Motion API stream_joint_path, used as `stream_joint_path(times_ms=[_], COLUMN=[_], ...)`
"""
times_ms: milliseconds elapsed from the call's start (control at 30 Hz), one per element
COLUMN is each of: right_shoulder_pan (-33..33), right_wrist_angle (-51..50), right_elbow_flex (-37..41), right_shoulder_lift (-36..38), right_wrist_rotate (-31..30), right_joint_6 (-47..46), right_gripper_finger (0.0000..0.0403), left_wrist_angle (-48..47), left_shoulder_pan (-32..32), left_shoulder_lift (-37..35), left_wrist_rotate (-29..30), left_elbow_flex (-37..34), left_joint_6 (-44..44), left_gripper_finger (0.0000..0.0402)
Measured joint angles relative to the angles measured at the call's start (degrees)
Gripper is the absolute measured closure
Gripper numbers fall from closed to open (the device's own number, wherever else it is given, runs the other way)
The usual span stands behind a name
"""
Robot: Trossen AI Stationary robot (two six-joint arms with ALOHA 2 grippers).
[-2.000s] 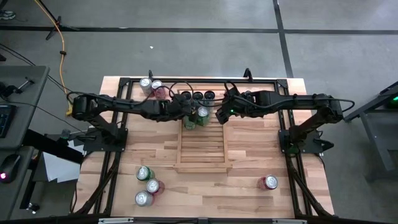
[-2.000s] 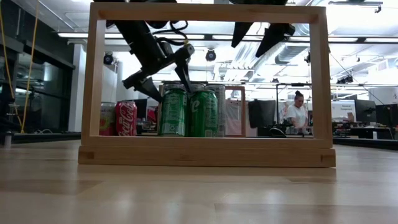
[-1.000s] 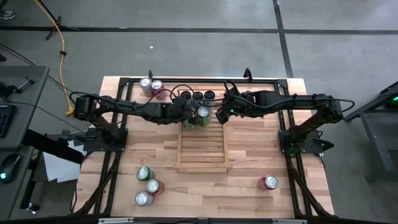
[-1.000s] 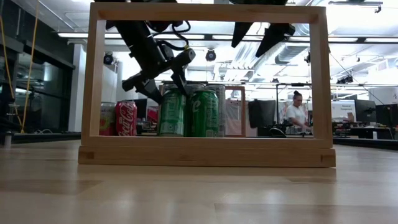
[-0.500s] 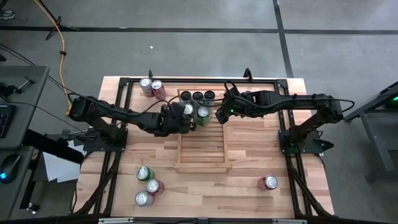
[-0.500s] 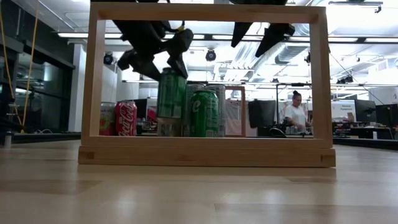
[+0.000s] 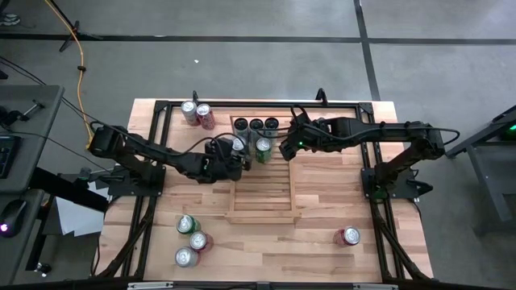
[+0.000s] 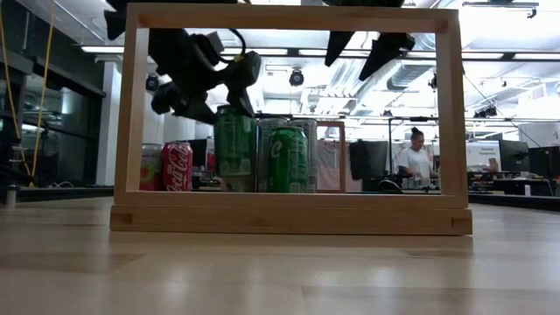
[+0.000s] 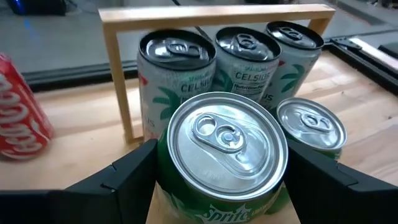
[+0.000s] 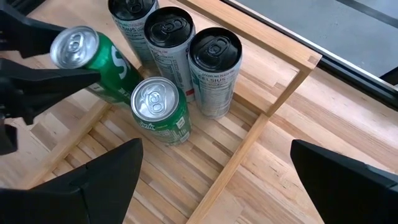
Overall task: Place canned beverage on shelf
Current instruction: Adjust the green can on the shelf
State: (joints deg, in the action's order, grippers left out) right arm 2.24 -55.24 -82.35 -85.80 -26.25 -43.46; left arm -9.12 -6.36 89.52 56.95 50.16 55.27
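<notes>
Green Sprite can (image 9: 222,149) sits clamped in our left gripper (image 7: 228,157), raised (slightly tilted) over the shelf (image 7: 262,213); our right gripper (image 7: 285,150) hovers spread nearby.

held can (image 9: 222,155): green, silver top | shelf (image 7: 260,205): light wood | far cans (image 10: 214,71): white, black tops

Left arm stretched across the table from the left, wrist bent. Left gripper (image 7: 235,158) clamped around a green can (image 9: 222,155), one finger on each side, can lifted and tilted. Right arm extended from the right, held level. Right gripper (image 7: 285,150) hanging above the table, fingers spread wide, holding nothing.
</notes>
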Motion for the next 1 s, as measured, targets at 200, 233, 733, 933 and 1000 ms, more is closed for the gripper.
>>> stream_joint_path(times_ms=[200,233,733,933,1000], right_shoulder_pan=[0.0,0.0,0.0,0.0,0.0], right_wrist_angle=[0.02,0.02,0.07,0.29,0.28], right_elbow_flex=[0.0,0.0,0.0,0.0,0.0], right_shoulder_lift=[0.0,0.0,0.0,0.0,-0.01], right_wrist_rotate=[1.25,1.33,1.63,1.61,1.61], right_joint_6=[-0.02,0.0,-0.01,-0.02,0.0], right_gripper_finger=[0.0009,0.0009,0.0009,0.0009,0.0009], left_wrist_angle=[4.85,4.83,5.37,8.64,8.7], left_shoulder_pan=[1.34,1.64,5.1,5.54,5.54], left_shoulder_lift=[0.0,0.0,0.28,2.29,3.01], left_wrist_rotate=[-1.29,-1.69,-5.66,-5.99,-6.53], left_elbow_flex=[-2.07,-2.07,-2.08,-2.08,-2.08], left_joint_6=[-2.52,-3.36,-7.32,-7.41,-7.48], left_gripper_finger=[0.0124,0.0124,0.0124,0.0124,0.0124])
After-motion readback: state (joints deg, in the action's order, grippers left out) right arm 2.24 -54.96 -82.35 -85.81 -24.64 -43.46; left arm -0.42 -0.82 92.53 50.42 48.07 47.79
